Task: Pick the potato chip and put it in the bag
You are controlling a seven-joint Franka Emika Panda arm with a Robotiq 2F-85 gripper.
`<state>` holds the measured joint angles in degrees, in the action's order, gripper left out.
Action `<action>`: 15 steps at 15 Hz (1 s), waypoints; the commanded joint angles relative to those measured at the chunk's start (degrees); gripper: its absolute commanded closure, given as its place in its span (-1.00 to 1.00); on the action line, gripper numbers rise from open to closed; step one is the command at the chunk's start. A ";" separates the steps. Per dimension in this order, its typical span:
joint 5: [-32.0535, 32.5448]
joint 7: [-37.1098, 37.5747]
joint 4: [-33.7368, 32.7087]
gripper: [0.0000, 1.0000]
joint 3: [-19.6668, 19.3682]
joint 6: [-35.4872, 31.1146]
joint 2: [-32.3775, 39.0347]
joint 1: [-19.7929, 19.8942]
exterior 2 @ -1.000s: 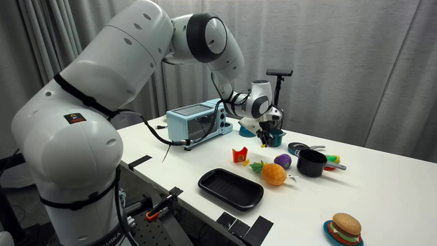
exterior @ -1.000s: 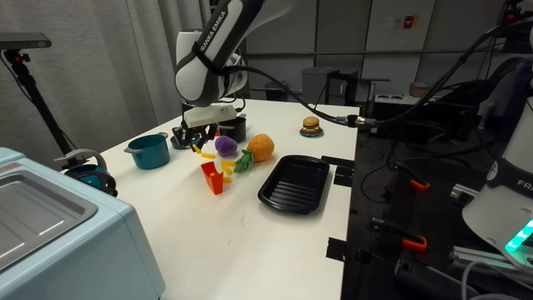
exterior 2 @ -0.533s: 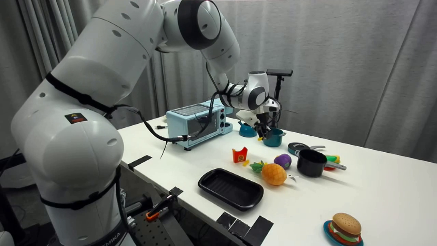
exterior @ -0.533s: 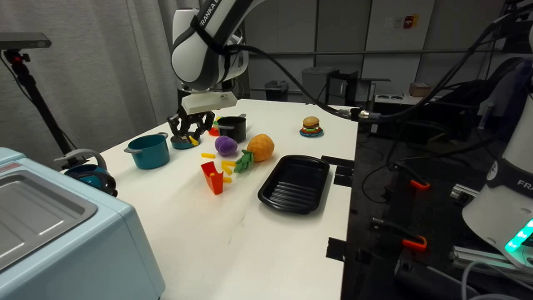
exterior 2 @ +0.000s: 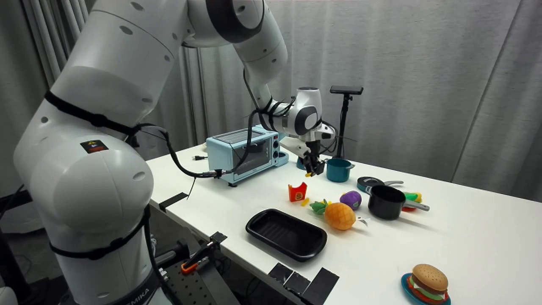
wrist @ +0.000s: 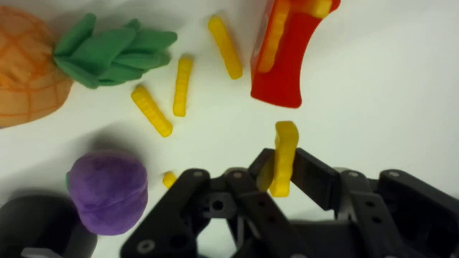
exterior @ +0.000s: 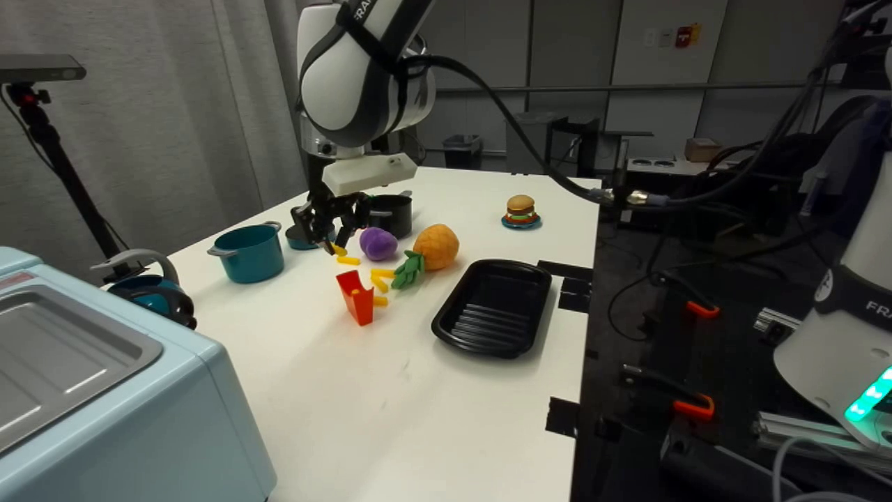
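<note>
The potato chip (wrist: 285, 138) is pinched in the claw (wrist: 282, 166), which is closed upon it — only the width of the chip is between its two sides. In both exterior views the claw hangs above the bench (exterior: 390, 418), and the chip is held apart from the red bag (wrist: 283, 79). This bag stands upright on the bench, and inside it the wrist view shows yellow pieces (wrist: 275, 39). Three loose chips (wrist: 225, 48) lie between the bag, the toy pineapple (wrist: 32, 71) and the purple toy (wrist: 109, 193) — one more, partly hidden by the claw, is near the purple toy.
</note>
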<state>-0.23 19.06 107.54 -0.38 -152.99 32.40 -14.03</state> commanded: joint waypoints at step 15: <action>-1.00 -15.13 18.08 0.90 7.78 -23.08 -5.43 5.98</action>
<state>-0.34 7.12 123.56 4.94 -172.12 27.56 -10.61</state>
